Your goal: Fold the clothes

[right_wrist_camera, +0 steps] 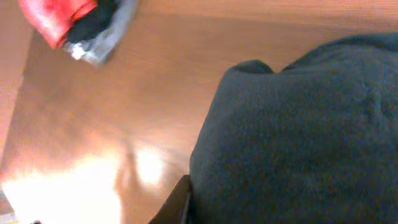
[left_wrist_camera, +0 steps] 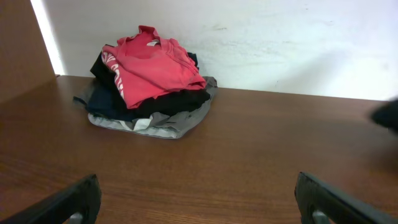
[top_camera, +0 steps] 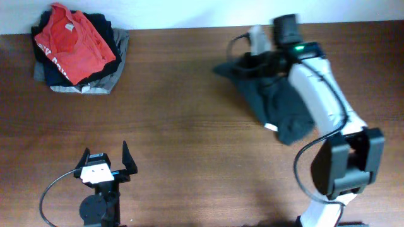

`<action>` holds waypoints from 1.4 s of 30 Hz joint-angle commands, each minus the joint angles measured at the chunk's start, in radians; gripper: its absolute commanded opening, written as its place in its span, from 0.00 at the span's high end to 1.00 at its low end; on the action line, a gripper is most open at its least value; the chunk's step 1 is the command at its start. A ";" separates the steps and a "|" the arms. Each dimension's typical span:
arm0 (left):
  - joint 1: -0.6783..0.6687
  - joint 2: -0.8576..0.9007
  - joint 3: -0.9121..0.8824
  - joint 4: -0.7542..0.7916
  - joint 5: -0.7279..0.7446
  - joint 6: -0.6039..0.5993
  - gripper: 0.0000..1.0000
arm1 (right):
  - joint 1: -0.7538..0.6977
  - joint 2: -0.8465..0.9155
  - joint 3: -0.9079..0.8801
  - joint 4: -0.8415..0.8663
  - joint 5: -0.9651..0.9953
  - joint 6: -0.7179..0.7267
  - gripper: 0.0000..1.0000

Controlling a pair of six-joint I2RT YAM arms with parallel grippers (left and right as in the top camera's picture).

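The clothes (top_camera: 278, 101), one dark charcoal garment with a small white mark (top_camera: 270, 127), hang from my right gripper over the wooden table (top_camera: 183, 126) at the right. My right gripper (top_camera: 250, 62) is at the garment's far left corner, shut on the cloth. In the right wrist view the clothes (right_wrist_camera: 298, 124) fill the right side and press against one finger (right_wrist_camera: 177, 202); the other finger is hidden. My left gripper (top_camera: 106, 157) rests near the front left, open and holding nothing. In its own view the left gripper (left_wrist_camera: 199, 199) spans bare wood.
A pile of folded garments sits at the back left corner, with a red T-shirt (top_camera: 72, 41) on top and a grey piece (top_camera: 117, 69) at the bottom. The same red T-shirt (left_wrist_camera: 149, 62) appears ahead of my left gripper. A white wall runs behind the table.
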 commanded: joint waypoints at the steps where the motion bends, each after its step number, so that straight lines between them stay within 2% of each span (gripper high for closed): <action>1: -0.006 -0.007 -0.005 0.002 0.007 -0.009 0.01 | 0.174 0.008 0.020 0.048 0.103 0.092 0.78; 2: -0.006 -0.007 -0.005 0.002 0.007 -0.009 0.01 | 0.210 0.013 0.020 0.059 0.124 0.093 0.72; 4: -0.006 -0.007 -0.005 0.002 0.007 -0.009 0.01 | 0.284 0.029 0.020 0.085 0.167 0.094 0.46; 5: -0.006 -0.007 -0.005 0.002 0.007 -0.009 0.01 | 0.313 0.038 0.020 0.093 0.191 0.094 0.39; 11: -0.006 -0.007 -0.005 0.002 0.007 -0.009 0.01 | 0.393 0.017 0.023 0.082 0.457 0.095 0.36; 15: -0.006 -0.007 -0.005 0.002 0.007 -0.009 0.01 | 0.336 -0.048 0.051 -0.011 0.562 0.125 0.28; 20: -0.006 -0.007 -0.005 0.002 0.007 -0.009 0.01 | 0.186 -0.105 0.067 -0.117 0.566 0.162 0.17; 26: -0.006 -0.007 -0.005 0.002 0.007 -0.009 0.01 | 0.011 -0.079 0.042 -0.220 0.460 0.168 0.04; 31: -0.006 -0.007 -0.005 0.002 0.007 -0.009 0.01 | -0.060 -0.019 0.010 -0.238 0.372 0.168 0.03; 34: -0.006 -0.007 -0.005 0.002 0.007 -0.009 0.01 | -0.064 0.021 -0.005 -0.225 0.279 0.165 0.08; 42: -0.006 -0.007 -0.005 0.002 0.007 -0.009 0.01 | 0.018 0.137 -0.006 -0.112 0.089 0.189 0.07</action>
